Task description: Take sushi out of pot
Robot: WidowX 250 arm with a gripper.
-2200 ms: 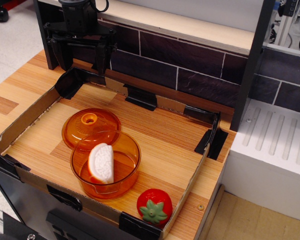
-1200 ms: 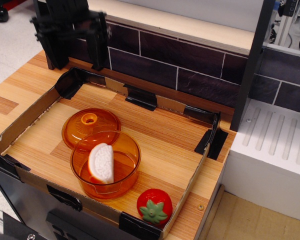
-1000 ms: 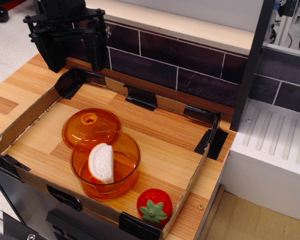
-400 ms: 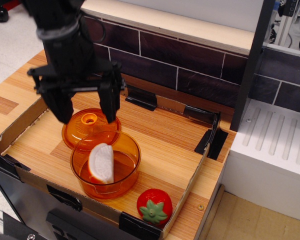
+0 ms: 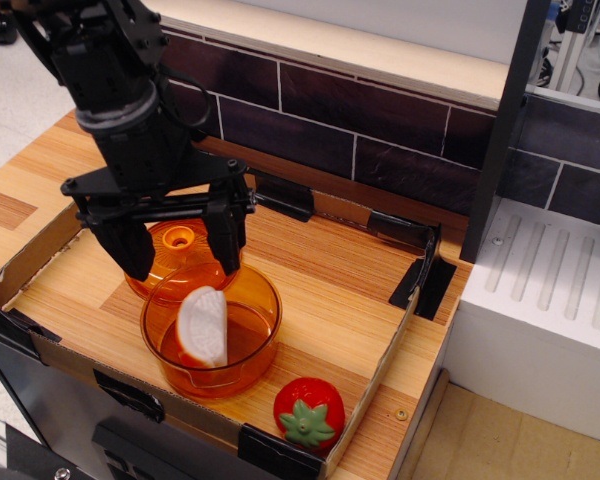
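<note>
- The sushi (image 5: 202, 327) is a small white half-moon piece with a ridged, rice-like face and an orange strip along its lower edge.
- The sushi stands tilted on edge inside the pot (image 5: 255, 345), leaning toward the pot's left wall, just below and between the two fingers.
- The pot is a round, transparent orange vessel with straight sides; its rim sits directly beneath the fingertips.
- The gripper (image 5: 182, 258) hangs above the rear rim of the pot with its black fingers (image 5: 225, 238) spread wide apart, wider than the sushi; nothing is held between them and they touch nothing.
- The lid (image 5: 178, 243), a flatter orange dome with a centre knob, lies directly behind the pot, in the gap between the fingers and partly hidden by them.
- The strawberry (image 5: 309, 412), red with green leaves, rests in front of and to the right of the fingers, just outside the pot wall and near the tray's front corner.
- The cardboard tray (image 5: 382, 351) with black tape at its corners encloses all items on the wooden surface.
</note>
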